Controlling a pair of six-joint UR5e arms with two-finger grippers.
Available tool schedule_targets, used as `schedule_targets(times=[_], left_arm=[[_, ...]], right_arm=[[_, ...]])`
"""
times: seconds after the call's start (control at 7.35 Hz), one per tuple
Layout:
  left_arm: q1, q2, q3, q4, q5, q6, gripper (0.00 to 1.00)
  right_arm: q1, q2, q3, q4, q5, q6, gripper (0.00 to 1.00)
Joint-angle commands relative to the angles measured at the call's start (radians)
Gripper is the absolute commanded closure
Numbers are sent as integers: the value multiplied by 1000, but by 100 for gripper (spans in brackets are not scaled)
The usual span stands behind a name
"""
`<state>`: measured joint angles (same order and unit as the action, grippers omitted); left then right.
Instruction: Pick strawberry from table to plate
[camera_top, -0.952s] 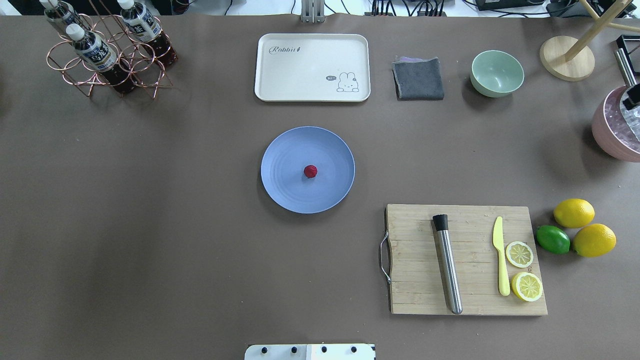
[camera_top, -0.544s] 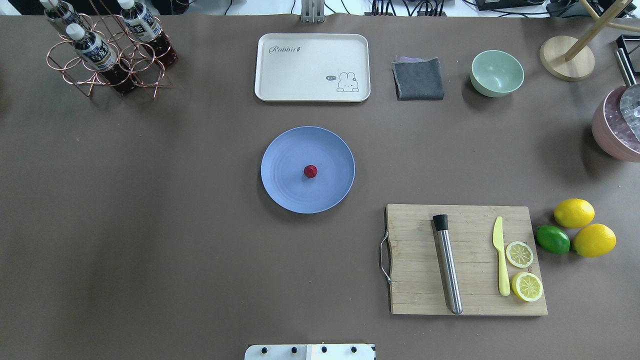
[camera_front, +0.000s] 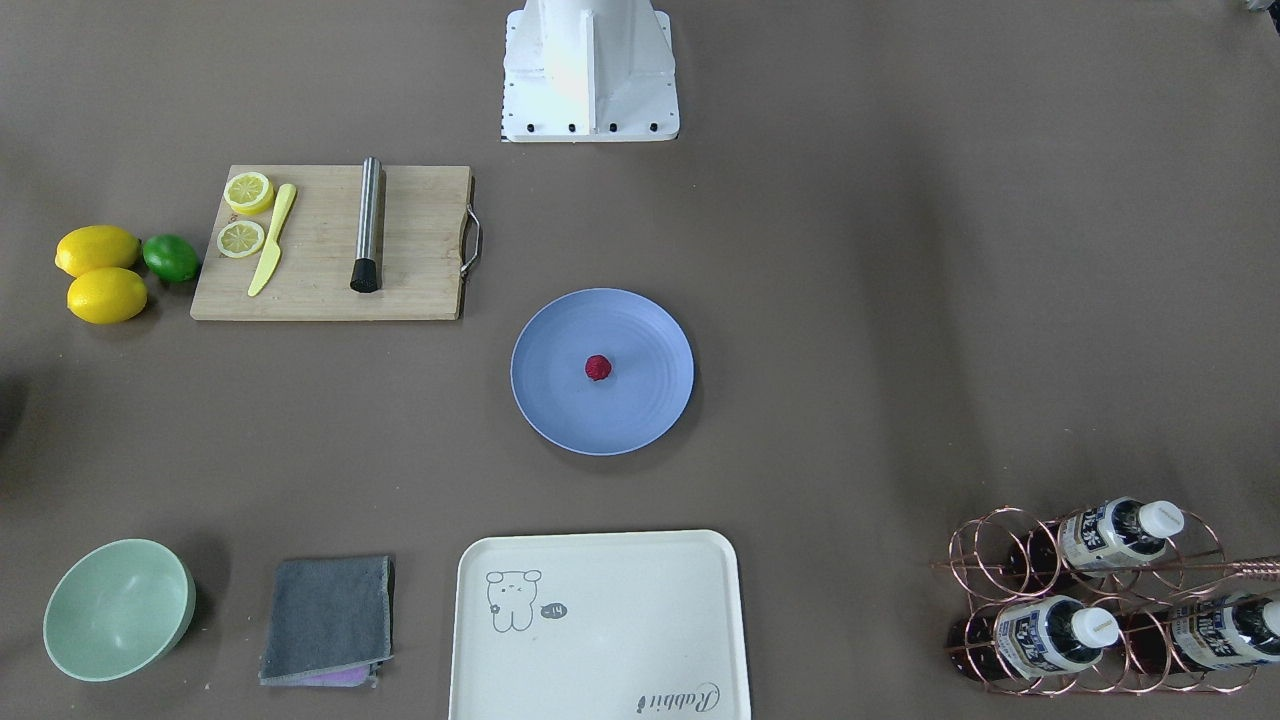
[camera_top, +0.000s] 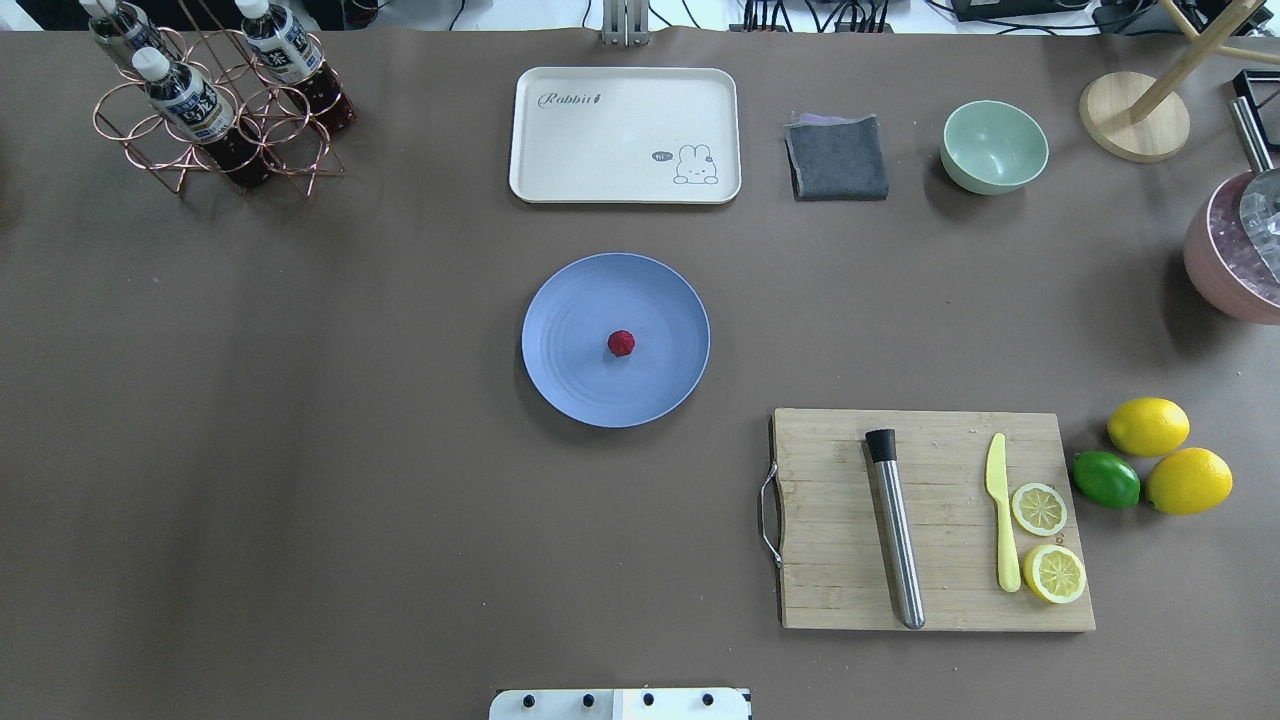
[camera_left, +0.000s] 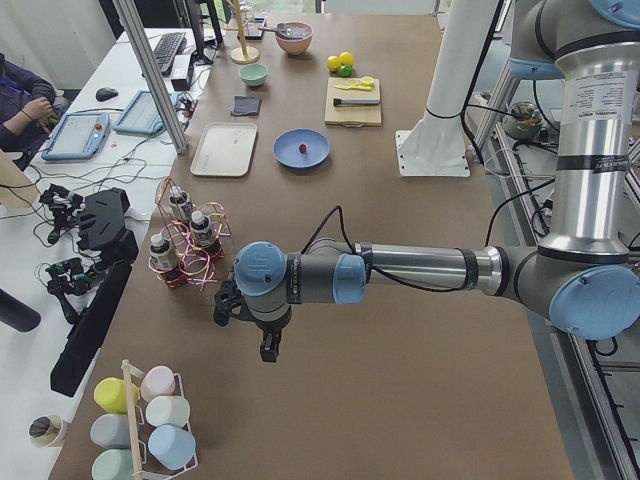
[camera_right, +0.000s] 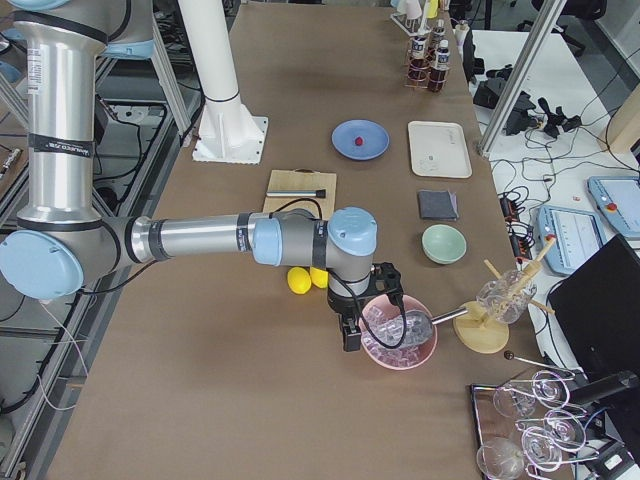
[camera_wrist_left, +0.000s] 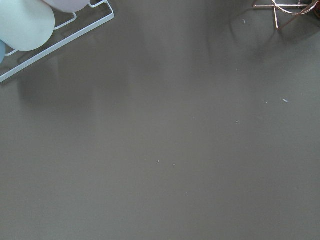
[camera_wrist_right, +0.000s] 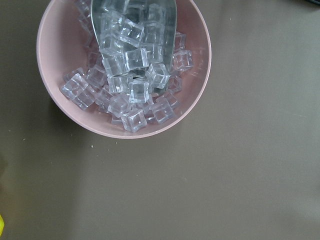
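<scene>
A: Where is the strawberry (camera_top: 621, 343)?

B: On the plate (camera_top: 566, 385), almost dead centre, with blue showing all round it. The plate sits mid-table (camera_top: 300, 450). By how things lie, I'd judge the carrying done.

A: Does the berry have a long axis to line up on?

B: None that I can make out. From above it reads as a small round bump, so no approach angle looks better than another.

A: And the arms?

B: Both are far out — neither shows in the overhead or front view. The left gripper (camera_left: 268, 352) hangs over bare table at the robot's left end, beyond the bottle rack (camera_left: 188, 245). So the berry lies well off towards the middle, past that rack. The right gripper (camera_right: 349, 338) hovers at the other end, just beside the ice bowl (camera_right: 400, 335), and the berry is well beyond the board (camera_right: 300, 184) from it.

A: Which is nearer?

B: Too close to call — the plate lies roughly between them.

A: Open or closed?

B: I cannot tell for either. Only the side views show them, and neither wrist camera shows its fingers. Neither appears to be holding anything.
</scene>
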<state>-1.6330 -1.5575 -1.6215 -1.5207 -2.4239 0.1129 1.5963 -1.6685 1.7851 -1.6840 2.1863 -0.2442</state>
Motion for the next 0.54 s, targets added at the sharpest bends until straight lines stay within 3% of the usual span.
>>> schedule_targets(times=[0.0, 0.41], left_arm=[[-1, 1, 6, 1, 0, -3, 2], [-1, 1, 6, 1, 2, -3, 2]], right_arm=[[1, 16, -3, 0, 7, 8, 0], [1, 16, 14, -2, 61, 119, 0]])
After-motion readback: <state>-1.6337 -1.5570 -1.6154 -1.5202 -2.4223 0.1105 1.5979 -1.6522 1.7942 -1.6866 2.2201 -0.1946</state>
